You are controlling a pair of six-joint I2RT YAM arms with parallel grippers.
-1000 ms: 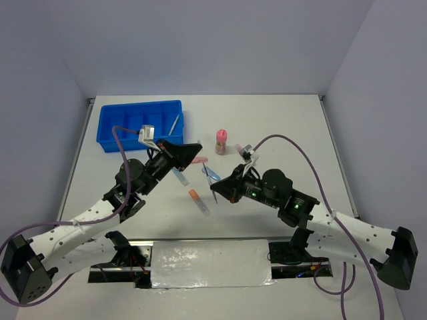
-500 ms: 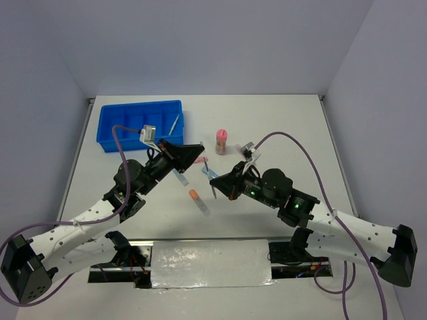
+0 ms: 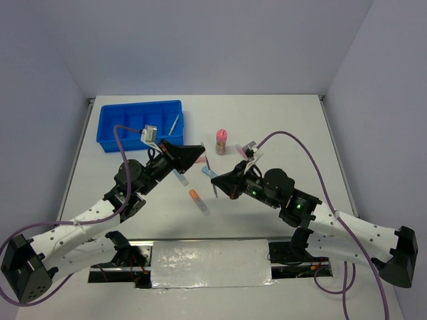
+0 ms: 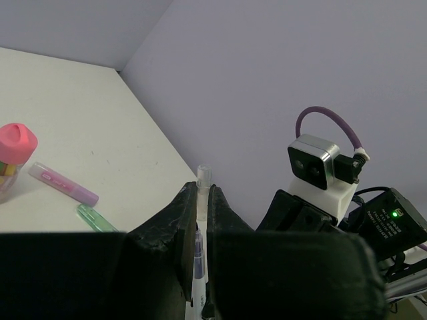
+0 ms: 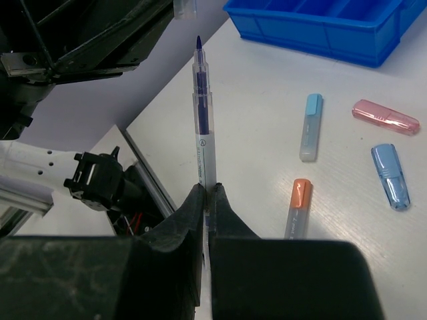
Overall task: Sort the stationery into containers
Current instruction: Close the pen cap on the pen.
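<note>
My right gripper (image 5: 207, 190) is shut on a white pen (image 5: 202, 120) with an uncapped blue tip, held above the table and pointing at my left gripper (image 3: 197, 152). The left gripper (image 4: 202, 190) is shut on a clear pen cap (image 4: 203, 177), which also shows in the right wrist view (image 5: 185, 8) just beyond the pen's tip. The two grippers meet over the table's middle, right gripper (image 3: 217, 179) lower right. The blue tray (image 3: 140, 123) stands far left with a thin pen (image 3: 175, 123) in its right compartment. Loose markers lie below the grippers.
On the table lie a light blue marker (image 5: 310, 127), an orange marker (image 5: 297, 207), a pink marker (image 5: 385, 116), a blue marker (image 5: 390, 167), a purple marker (image 4: 63, 183) and a green marker (image 4: 97, 219). A pink-capped cylinder (image 3: 221, 141) stands at centre.
The right gripper has kept the pen in about the same place, close to the left gripper. The left gripper has stayed almost still with the cap.
</note>
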